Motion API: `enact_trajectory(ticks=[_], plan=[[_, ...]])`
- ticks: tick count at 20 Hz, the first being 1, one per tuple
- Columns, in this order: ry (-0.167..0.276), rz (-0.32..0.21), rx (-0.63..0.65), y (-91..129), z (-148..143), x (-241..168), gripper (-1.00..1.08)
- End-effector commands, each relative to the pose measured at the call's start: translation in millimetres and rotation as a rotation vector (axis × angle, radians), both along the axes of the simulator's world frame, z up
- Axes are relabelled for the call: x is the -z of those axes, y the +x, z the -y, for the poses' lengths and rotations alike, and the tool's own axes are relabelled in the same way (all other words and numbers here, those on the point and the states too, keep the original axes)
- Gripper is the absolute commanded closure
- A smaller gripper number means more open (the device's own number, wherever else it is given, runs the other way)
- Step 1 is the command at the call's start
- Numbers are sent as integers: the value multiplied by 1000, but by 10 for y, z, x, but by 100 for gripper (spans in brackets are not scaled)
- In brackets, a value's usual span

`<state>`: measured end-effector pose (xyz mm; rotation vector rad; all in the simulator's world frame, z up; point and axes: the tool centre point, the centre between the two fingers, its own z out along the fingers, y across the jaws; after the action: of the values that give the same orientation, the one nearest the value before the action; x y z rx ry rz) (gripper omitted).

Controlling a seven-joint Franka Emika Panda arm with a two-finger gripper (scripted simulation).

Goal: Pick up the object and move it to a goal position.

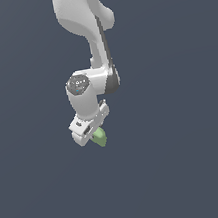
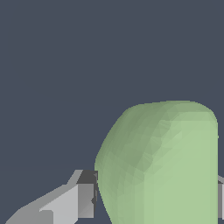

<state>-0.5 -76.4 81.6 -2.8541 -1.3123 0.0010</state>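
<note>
We see the white Panda arm (image 1: pixel 87 44) coming down from the top of the exterior view, wrist bent, with the gripper (image 1: pixel 96 133) at its lowest end against a plain dark grey-blue backdrop (image 1: pixel 184 118). The light green block (image 1: pixel 100 137) sits right at the gripper — it pokes out just under the white hand, toward the exterior view's right of the finger housing. In the wrist view the block (image 2: pixel 162 166) fills the space between the two fingers: one grey finger (image 2: pixel 85 199) touches its one flank, and a sliver of the other finger shows at the picture's edge against the opposite flank. So the fingers are spread wide around the block, holding it. The block is matte, rounded at the top with smooth edges, one face flatter and paler than the faceted, curved side. We can't tell whether it rests on any surface — no shadow or ground line is visible beneath it. A round dark cap (image 1: pixel 78 84) on the wrist joint carries small markings, too small to read. No other legible writing.
</note>
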Motion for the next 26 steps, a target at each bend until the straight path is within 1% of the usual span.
enact_trajectory(ticks=[1,7,12,18,26], plan=[[0,1,0,-8,-3,-44,108],[-1,1,0,-76,-29,-278,108],[-1,1,0,-173,-67,-615,108],[-1,1,-1,-338,-133,-1195,108],[0,1,-2,-592,-240,-2124,108]])
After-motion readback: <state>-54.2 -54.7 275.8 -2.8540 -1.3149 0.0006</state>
